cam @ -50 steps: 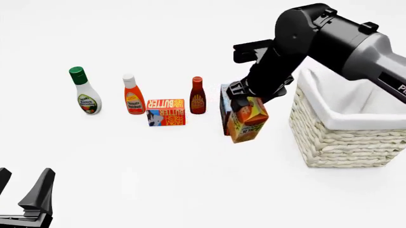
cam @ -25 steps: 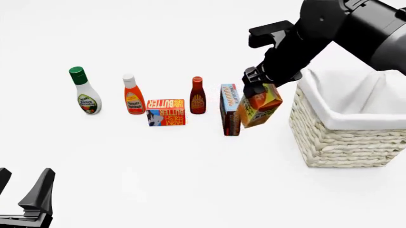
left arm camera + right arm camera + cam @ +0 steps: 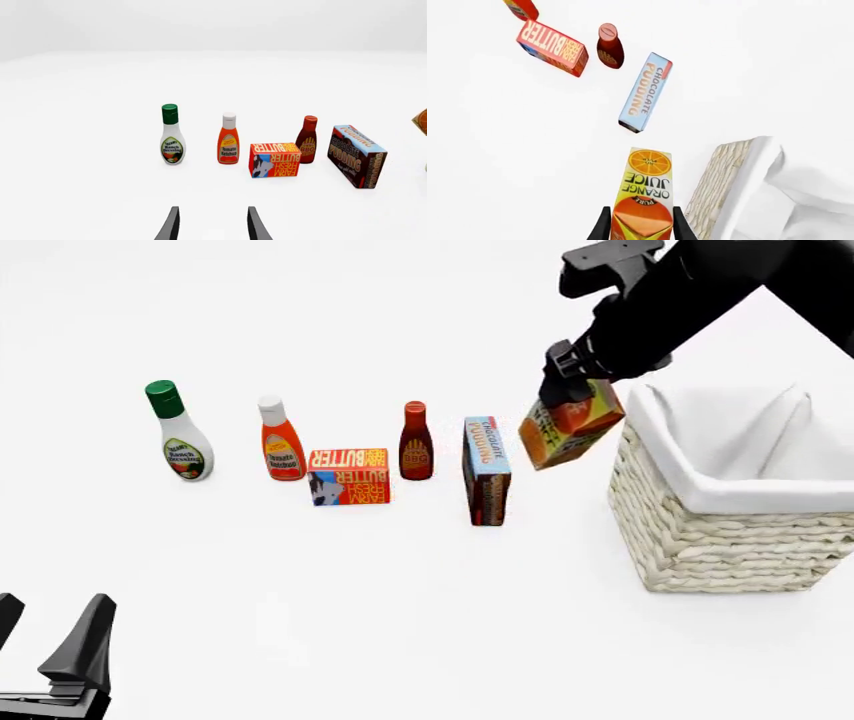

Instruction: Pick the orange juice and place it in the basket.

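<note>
My right gripper point(image 3: 571, 390) is shut on the top of the orange juice carton point(image 3: 569, 427) and holds it tilted in the air, just left of the cream wicker basket point(image 3: 714, 530) and above the table. In the right wrist view the orange juice carton point(image 3: 645, 195) hangs between my fingers with the basket point(image 3: 740, 190) beside it. My left gripper point(image 3: 47, 655) is open and empty at the front left; its fingertips point(image 3: 172, 225) show in the left wrist view, and a corner of the carton point(image 3: 421, 121) shows at that view's edge.
A row stands on the table: ranch dressing bottle point(image 3: 178, 432), ketchup bottle point(image 3: 280, 440), butter box point(image 3: 348, 476), dark red sauce bottle point(image 3: 415, 442), chocolate pudding box point(image 3: 486, 470). The pudding box stands just below and left of the held carton.
My right arm has lifted the orange juice off the table and carried it up and to the right, toward the basket. The left arm has not moved.
</note>
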Robot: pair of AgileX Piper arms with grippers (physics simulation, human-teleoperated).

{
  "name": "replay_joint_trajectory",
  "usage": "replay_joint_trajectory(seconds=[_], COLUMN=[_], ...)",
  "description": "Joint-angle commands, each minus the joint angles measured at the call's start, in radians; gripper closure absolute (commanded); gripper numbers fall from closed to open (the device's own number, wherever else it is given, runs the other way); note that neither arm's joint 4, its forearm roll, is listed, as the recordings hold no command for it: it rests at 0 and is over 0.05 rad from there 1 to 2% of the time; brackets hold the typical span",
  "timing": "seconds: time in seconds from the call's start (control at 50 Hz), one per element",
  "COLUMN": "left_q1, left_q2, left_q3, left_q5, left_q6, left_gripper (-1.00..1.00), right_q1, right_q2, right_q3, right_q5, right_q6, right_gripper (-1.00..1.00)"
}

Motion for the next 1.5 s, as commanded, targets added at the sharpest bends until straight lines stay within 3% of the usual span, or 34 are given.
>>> replay_joint_trajectory(seconds=[0.02,0.2,0.66,1.5], left_q1=[0.000,0.000,0.000,0.000], left_q2=[0.000,0.000,0.000,0.000], left_q3=[0.000,0.000,0.000,0.000], left_q5=[0.000,0.000,0.000,0.000], left_q6=[0.000,0.000,0.000,0.000], left_gripper=[-1.00,-1.00,-1.00,-1.00], right_q1=[-0.037,-0.082,-0.141,-0.307], right_q2=[-0.026,-0.051,-0.095,-0.197], right_q3=[-0.050,-0.108,-0.165,-0.141], right_q5=[0.000,0.000,0.000,0.000], right_q6=[-0.037,-0.105,-0.178,-0.249], right_gripper=[1.00,1.00,1.00,1.00])
